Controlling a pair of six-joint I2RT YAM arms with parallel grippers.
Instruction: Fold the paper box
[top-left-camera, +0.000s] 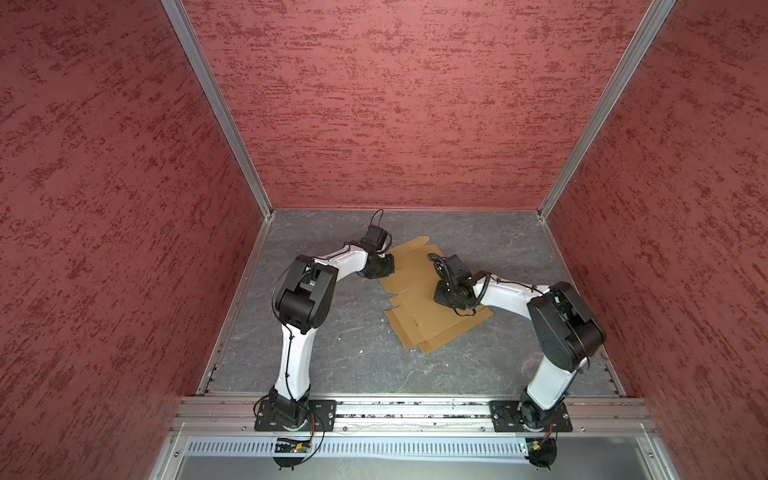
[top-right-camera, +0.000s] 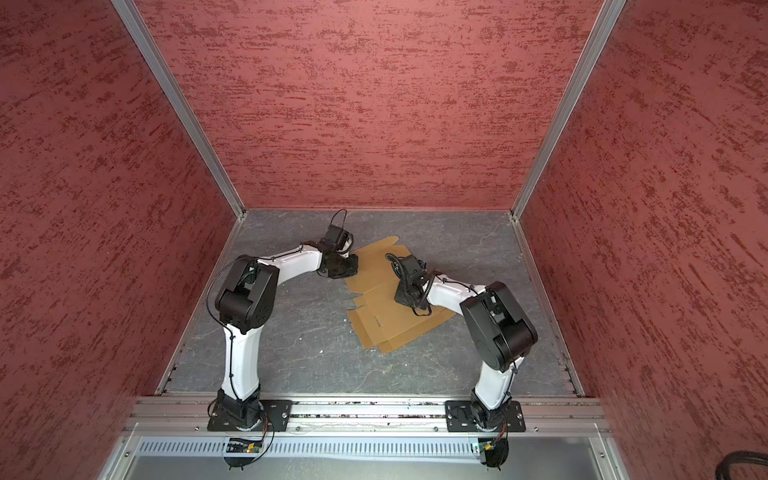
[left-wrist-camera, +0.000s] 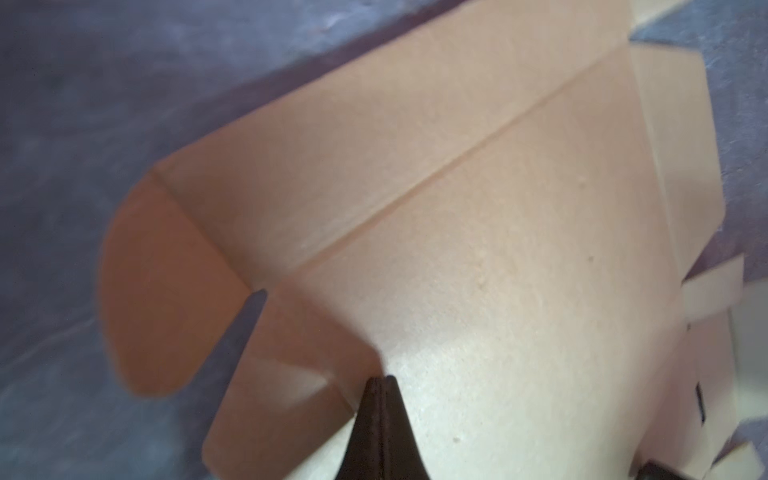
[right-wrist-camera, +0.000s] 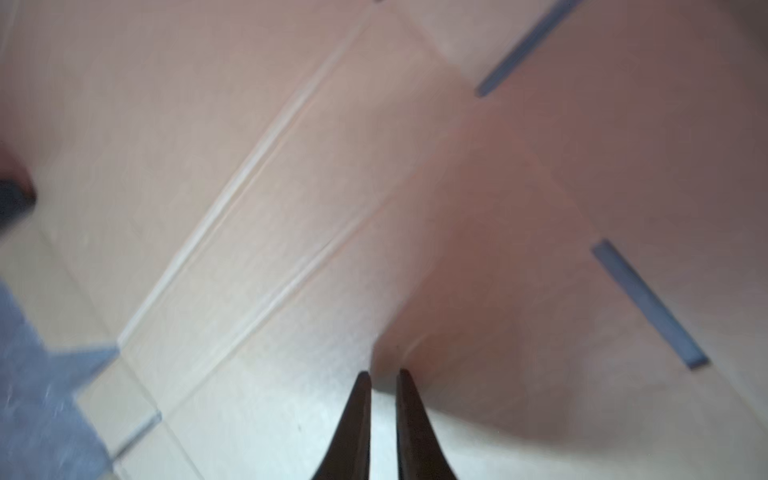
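Lying on grey table (top-left-camera: 332, 345), plain brown paper box (top-left-camera: 432, 328)

Paper box (top-left-camera: 432, 324): brown die-cut cardboard, unfolded, lying mostly flat.

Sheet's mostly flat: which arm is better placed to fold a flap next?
Left, probably. The left gripper, shut, has its tips at a side flap on the paper box; the right gripper, slightly open, sits over its middle panel.

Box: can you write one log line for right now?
box: unfolded sheet on table | left gripper: shut, at box edge | right gripper: barely open, over box
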